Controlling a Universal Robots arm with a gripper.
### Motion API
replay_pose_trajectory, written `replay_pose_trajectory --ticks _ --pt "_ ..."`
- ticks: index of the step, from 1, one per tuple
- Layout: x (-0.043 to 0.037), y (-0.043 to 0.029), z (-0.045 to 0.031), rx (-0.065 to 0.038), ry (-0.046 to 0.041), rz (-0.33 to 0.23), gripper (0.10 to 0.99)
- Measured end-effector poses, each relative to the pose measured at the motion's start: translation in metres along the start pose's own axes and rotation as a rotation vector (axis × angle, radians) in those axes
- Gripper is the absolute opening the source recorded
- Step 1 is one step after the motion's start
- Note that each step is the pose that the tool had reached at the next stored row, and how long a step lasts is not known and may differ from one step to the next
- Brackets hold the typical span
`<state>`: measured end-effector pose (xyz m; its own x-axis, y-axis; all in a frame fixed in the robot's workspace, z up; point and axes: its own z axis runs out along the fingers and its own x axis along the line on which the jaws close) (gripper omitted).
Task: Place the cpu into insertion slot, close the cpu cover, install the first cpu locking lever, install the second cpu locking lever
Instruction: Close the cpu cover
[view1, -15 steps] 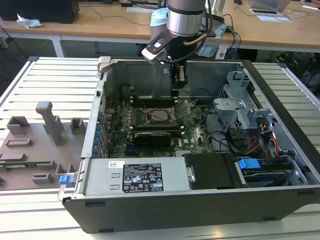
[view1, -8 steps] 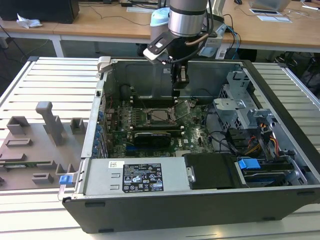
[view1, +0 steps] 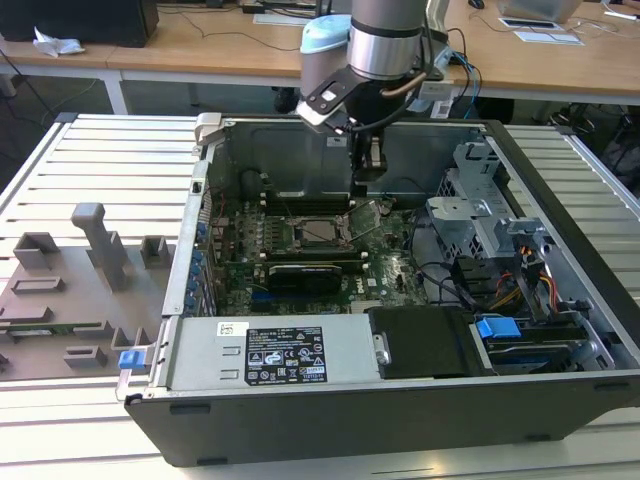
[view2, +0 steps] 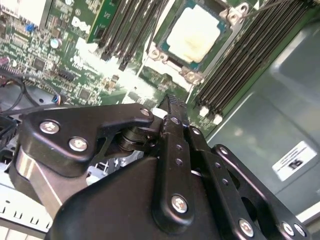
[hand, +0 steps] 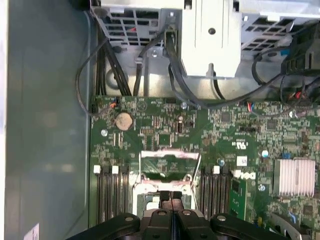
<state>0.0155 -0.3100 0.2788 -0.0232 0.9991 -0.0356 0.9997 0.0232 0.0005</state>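
**A:** Where's the cpu (view1: 318, 232) at this moment?

**B:** Sitting in the insertion slot (view2: 224, 36), mid-motherboard (view1: 390, 270), inside the open computer case (view1: 400, 425) on the slatted worktop (view1: 90, 150).

**A:** How does it look up close?

**B:** In the second wrist view it's a small flat square. The metal top is pale silver-grey and glaring under the light. The slot's grey metal border rings it, with screw heads at the corners.

**A:** Which way does it point?

**B:** It lies flat, metal top up. It's square, so there's no real long axis. Its edges run in line with the memory slots (view2: 235, 65) that flank it on both sides.

**A:** And the hand?

**B:** The hand (view1: 368, 176) hangs above the board, off to the exterior view's right of the cpu and apart from it. It's close to the case's far wall. In the first wrist view its fingers (hand: 163, 200) are pressed together, with nothing visible between them.

**A:** The cpu cover?

**B:** The cpu cover (hand: 167, 155) shows as a silver frame just past the fingertips in the first wrist view, with green visible through its window. Whether it's flat or raised, I can't tell.
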Motion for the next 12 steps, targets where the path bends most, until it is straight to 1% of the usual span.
replay_pose_trajectory --ticks 3,5,8,12 --pt "-0.0001 0.0093 0.0003 0.001 0.0004 0.0 0.106" --pt "-0.0003 0.0141 0.0002 0.002 0.0002 0.0 0.106" --pt "-0.0005 0.025 0.0003 0.003 0.0002 0.0 0.106" --pt "-0.0007 0.0343 0.0004 0.004 0.0003 0.0 0.106"
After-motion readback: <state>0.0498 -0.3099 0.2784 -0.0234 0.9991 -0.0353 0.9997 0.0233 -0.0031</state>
